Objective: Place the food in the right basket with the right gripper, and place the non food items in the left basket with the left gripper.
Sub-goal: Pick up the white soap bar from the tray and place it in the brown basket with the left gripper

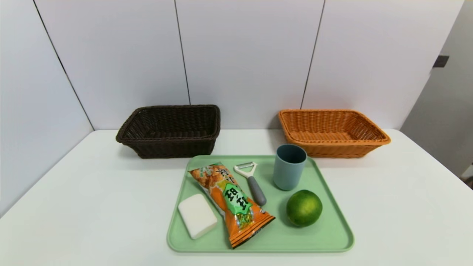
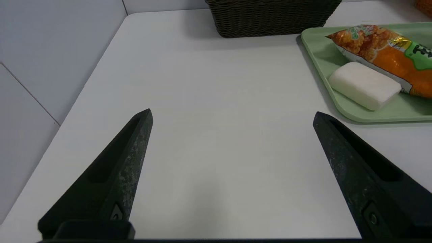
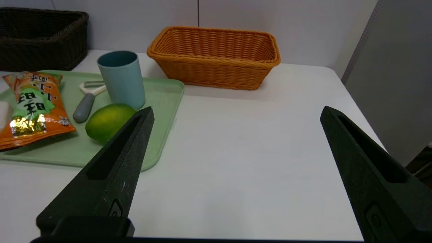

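so far: nothing sorted, all five items on the tray

both baskets stand bare at the back of the white table (image 1: 92,207): the dark brown wicker basket (image 1: 170,130) on the left, the light orange wicker basket (image 1: 332,132) on the right, well apart. no item lies in either.

all items rest on the green tray (image 1: 329,236) in front of the baskets. food: the orange snack bag (image 1: 231,201) lies lengthwise down the tray's middle; the green citrus fruit (image 1: 304,207) sits toward the tray's right side. non-food: the white soap-like block (image 1: 197,215) lies just beside the bag on its left; the white peeler with the grey handle (image 1: 252,183) lies just beside the bag on its right; the blue-grey cup (image 1: 289,166) stands upright at the tray's far edge, near the orange basket.

the left gripper (image 2: 233,116) hangs over bare table left of the tray, claw spread wide, holding nothing. the right gripper (image 3: 236,113) hangs over bare table right of the tray, claw likewise spread wide and empty, the fruit near one finger in its view. neither arm shows in the head view.

judgement: no step completed. five placements remain, two for the right claw, three for the left.
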Controlling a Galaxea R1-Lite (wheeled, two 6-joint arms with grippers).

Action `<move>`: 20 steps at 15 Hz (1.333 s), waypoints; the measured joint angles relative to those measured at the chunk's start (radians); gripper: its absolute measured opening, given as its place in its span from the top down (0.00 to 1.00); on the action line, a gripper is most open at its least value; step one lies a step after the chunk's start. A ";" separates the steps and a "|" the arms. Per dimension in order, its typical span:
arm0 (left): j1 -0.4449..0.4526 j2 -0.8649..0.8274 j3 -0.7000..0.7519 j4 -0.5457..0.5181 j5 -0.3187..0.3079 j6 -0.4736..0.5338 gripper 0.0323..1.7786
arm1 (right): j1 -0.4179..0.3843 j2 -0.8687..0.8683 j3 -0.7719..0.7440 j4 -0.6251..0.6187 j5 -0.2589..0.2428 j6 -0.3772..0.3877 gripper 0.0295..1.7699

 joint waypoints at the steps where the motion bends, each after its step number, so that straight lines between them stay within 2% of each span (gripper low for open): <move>1: 0.000 0.056 -0.056 0.010 0.002 -0.011 0.05 | 0.002 0.068 -0.052 0.002 0.000 0.001 0.04; 5: 0.001 0.313 -0.286 0.058 0.013 -0.039 0.05 | 0.003 0.327 -0.236 0.037 0.001 0.005 0.04; 9: 0.003 0.563 -0.431 0.075 0.013 -0.051 0.05 | -0.005 0.556 -0.370 0.085 0.004 0.005 0.04; 15: 0.001 0.887 -0.547 0.081 -0.018 -0.078 0.05 | -0.007 0.826 -0.560 0.244 0.011 -0.003 0.04; 20: -0.001 1.086 -0.623 0.073 -0.041 -0.098 0.05 | 0.026 0.928 -0.628 0.296 0.013 -0.003 0.04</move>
